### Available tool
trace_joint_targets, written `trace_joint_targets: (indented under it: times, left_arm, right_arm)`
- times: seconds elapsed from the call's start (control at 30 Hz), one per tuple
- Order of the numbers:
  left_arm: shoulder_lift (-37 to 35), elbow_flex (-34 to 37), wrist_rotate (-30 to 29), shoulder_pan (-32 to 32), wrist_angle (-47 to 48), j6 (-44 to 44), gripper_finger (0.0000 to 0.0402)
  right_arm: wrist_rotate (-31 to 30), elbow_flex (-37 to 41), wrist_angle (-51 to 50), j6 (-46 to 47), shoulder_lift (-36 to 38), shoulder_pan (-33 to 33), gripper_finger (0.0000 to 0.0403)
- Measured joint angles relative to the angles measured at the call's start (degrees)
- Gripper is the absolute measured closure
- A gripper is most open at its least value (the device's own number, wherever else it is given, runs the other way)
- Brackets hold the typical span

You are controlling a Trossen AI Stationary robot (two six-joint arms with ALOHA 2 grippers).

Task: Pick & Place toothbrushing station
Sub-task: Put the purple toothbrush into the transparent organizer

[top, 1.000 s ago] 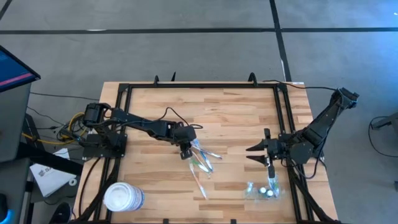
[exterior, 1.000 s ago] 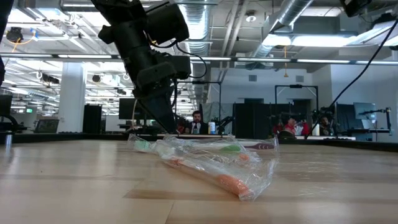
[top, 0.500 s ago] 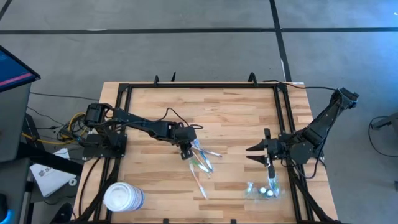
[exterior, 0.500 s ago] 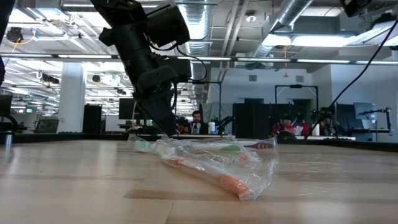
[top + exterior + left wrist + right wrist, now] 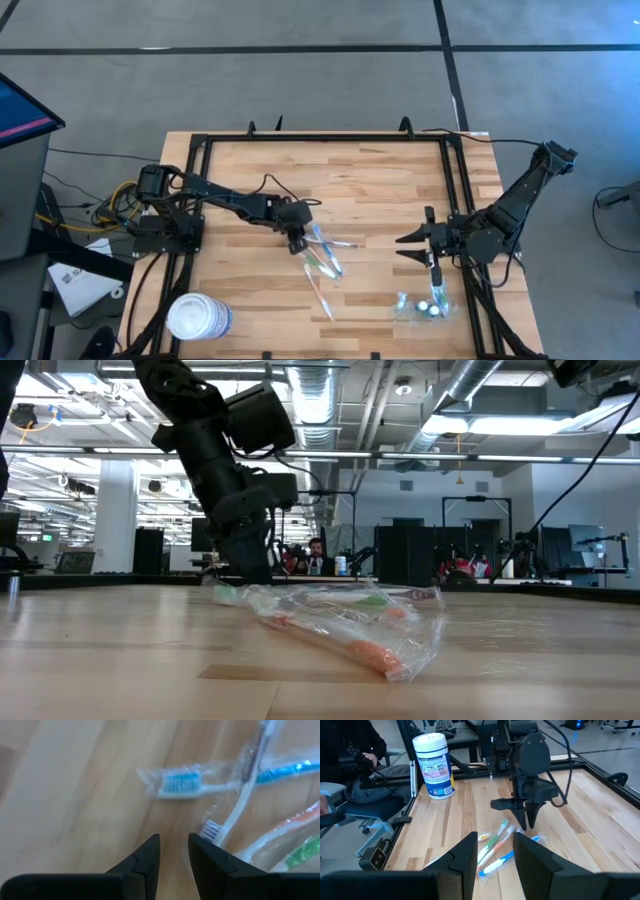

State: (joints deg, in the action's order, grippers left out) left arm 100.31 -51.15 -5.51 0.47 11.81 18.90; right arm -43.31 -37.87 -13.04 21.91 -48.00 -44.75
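Note:
The toothbrushing station (image 5: 420, 305), a small clear plastic holder, lies on the table near the front right corner; no gripper touches it. Several toothbrushes in clear wrappers (image 5: 322, 260) (image 5: 340, 625) lie in a loose heap at mid-table. My left gripper (image 5: 296, 243) (image 5: 174, 845) points steeply down just left of the heap. Its fingers stand a narrow gap apart over bare wood, with a white-bristled brush head (image 5: 212, 827) beside one finger. My right gripper (image 5: 403, 247) (image 5: 494, 851) hangs open above the table, right of the heap, with nothing between its fingers.
A large white round tub (image 5: 198, 318) (image 5: 434, 766) stands at the front left corner. A black metal frame (image 5: 320, 137) runs around the wooden tabletop. Bare wood lies between the heap and the far edge. A person sits beyond the table (image 5: 350, 750).
My left gripper has sunk toward the table beside the left end of the toothbrush heap, shifting slightly toward the table's left. Its finger gap looks unchanged. One toothbrush at the heap's far side has turned slightly; the others and the holder have stayed where they were.

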Motion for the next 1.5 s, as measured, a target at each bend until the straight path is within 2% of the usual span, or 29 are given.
trace_joint_targets:
  times: [0.4,0.57,0.67,0.9,1.2,1.4,1.5]
  left_arm:
    - [-0.42,0.28,1.50,0.00,-1.42,-0.04,0.0305]
    - [-0.76,0.28,6.82,-0.14,-4.54,-0.54,0.0305]
    - [-0.76,0.28,7.93,-1.03,-4.63,-1.52,0.0305]
    - [-0.90,1.73,3.32,-3.66,-4.94,-3.59,0.0305]
    - [-0.93,1.78,-1.97,-3.93,-4.95,-5.55,0.0305]
    - [-0.68,2.97,-1.36,-4.17,-5.18,-5.19,0.0307]
    - [-0.68,3.43,-0.97,-4.39,-4.81,-5.14,0.0325]
  right_arm:
    - [0.00,0.00,-0.08,0.00,-0.01,0.00,0.0287]
    - [0.00,0.00,-0.27,0.00,-0.01,0.00,0.0287]
    - [0.00,0.00,-0.28,0.00,0.01,0.00,0.0287]
    - [0.00,0.00,-0.28,0.00,0.01,0.00,0.0287]
    - [0.00,0.00,-0.28,0.02,-0.01,0.00,0.0287]
    - [0.00,0.00,-0.29,0.02,0.00,0.00,0.0287]
    - [0.00,0.00,-0.28,0.02,0.00,0.00,0.0287]
